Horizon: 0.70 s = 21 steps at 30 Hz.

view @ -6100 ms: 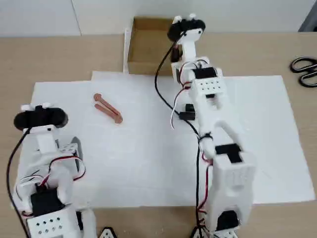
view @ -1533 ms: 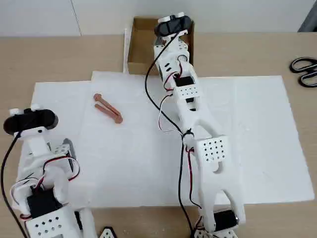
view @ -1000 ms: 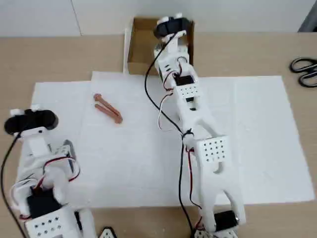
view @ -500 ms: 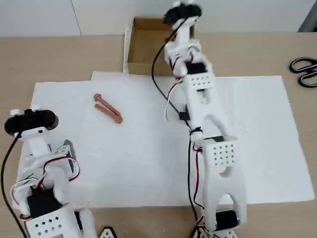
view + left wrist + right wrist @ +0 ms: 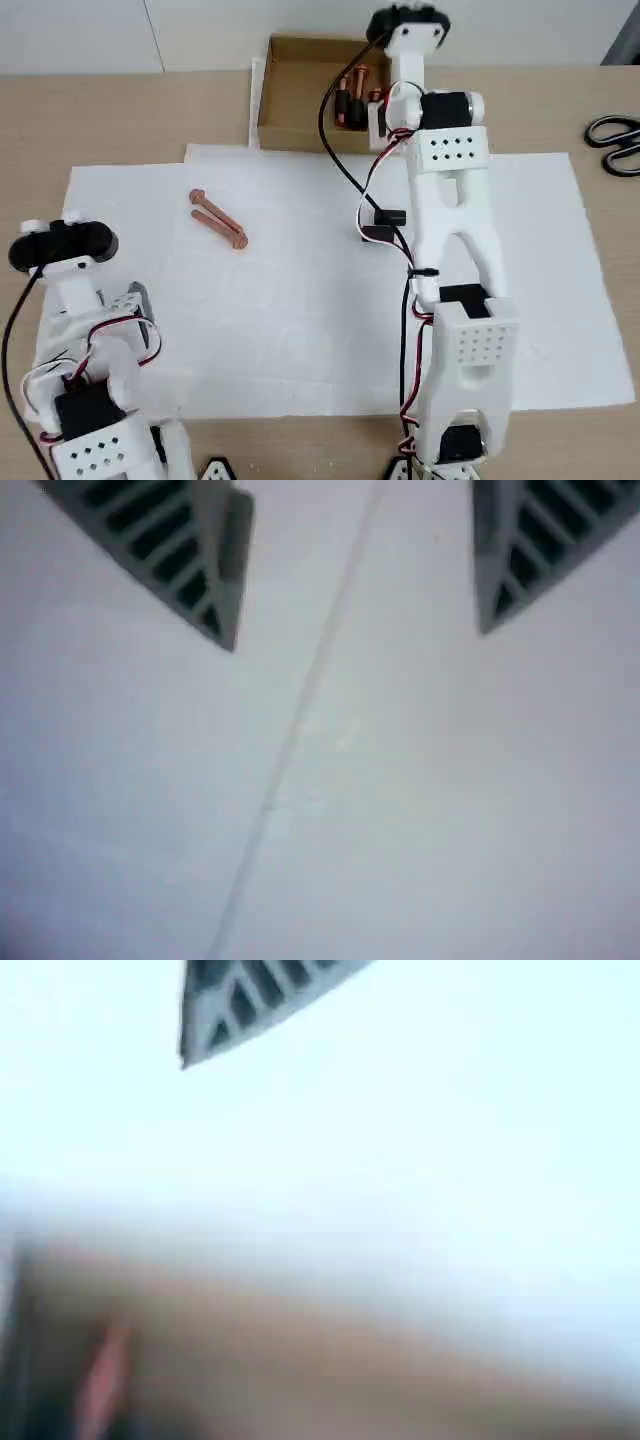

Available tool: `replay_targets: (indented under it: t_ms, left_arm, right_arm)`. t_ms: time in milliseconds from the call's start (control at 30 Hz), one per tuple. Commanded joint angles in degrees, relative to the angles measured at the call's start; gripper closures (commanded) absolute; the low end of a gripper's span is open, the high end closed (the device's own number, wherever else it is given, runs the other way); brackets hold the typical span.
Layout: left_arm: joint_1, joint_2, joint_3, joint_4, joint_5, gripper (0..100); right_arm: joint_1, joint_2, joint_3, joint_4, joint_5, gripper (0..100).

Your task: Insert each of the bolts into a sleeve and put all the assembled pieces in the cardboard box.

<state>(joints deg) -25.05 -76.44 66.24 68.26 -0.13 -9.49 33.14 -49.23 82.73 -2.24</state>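
The right arm (image 5: 447, 180) swings off cardboard box (image 5: 290, 100), its grip unclear, baring assembled pieces (image 5: 352, 92) (left gripper (image 5: 355, 610) gapes wide); two bolts (image 5: 218, 220) remain.

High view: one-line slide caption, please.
Right arm stretched out to the box, which holds assembled pieces; two bolts lie on the white sheet; left arm at the near corner.

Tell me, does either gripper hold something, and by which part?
The left gripper is open over the white sheet, holding nothing. For the right gripper, at the cardboard box, I cannot tell.
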Motion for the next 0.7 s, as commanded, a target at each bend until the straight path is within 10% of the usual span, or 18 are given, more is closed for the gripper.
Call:
replay_targets:
  t_ms: [0,667]
  left_arm:
    - [-0.2,-0.3,-0.2,0.1,-0.4,85]
    - [-0.3,-0.3,-0.1,0.1,-0.4,85]
  right_arm:
    - [0.7,-4.5,-3.2,11.5,-0.5,75.0]
    - [4.1,-21.6,34.5,11.3,6.1,74.8]
